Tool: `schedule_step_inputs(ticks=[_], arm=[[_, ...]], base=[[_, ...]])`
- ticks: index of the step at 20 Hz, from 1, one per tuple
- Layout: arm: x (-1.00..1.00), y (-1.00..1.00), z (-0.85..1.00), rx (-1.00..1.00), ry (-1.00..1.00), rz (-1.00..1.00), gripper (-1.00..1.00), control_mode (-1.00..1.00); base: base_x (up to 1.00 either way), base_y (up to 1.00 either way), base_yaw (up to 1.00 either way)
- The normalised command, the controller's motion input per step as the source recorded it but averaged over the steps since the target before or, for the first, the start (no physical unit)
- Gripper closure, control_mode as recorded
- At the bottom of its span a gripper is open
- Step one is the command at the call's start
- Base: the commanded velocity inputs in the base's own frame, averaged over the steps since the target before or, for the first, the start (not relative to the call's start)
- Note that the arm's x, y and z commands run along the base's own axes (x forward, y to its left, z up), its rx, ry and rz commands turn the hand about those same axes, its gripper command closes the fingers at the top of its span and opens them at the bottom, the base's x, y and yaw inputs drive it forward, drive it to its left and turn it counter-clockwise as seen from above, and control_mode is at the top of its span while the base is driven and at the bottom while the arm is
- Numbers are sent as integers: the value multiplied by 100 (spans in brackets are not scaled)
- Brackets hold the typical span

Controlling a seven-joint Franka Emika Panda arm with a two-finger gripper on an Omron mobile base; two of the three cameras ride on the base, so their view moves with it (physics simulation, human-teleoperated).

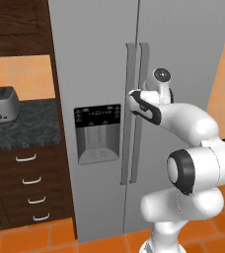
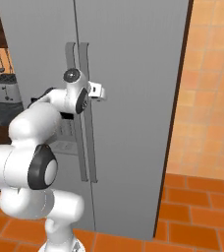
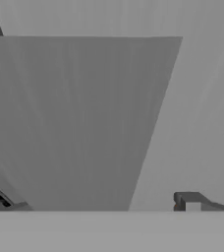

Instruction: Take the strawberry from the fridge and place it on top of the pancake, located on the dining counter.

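The grey double-door fridge stands with both doors closed, its black water dispenser on the left door. My gripper is pressed up against the two long vertical handles at mid height. In the hand view the fingertips stand far apart at the bottom corners, and a broad grey handle surface lies between them; the gripper is open. The strawberry is hidden behind the closed doors. The pancake and the dining counter are out of view.
Left of the fridge a dark granite worktop carries a silver toaster above dark wood drawers. An orange tiled wall runs right of the fridge, over an orange tiled floor.
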Motion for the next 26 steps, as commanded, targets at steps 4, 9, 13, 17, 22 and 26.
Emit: schedule_step_inputs(ticks=[4,9,13,17,22,26], arm=[[21,0,-23,0,-23,0,-100,-100],[27,0,-25,0,-36,0,100,-100],[10,-6,-7,0,-4,0,100,-100],[-42,-51,-3,0,10,0,100,-100],[-99,-85,-3,0,13,0,100,-100],[-100,-100,-10,0,10,0,100,-100]], base=[[0,0,0],[0,0,0],[0,0,0],[0,0,0],[0,0,0],[0,0,0]])
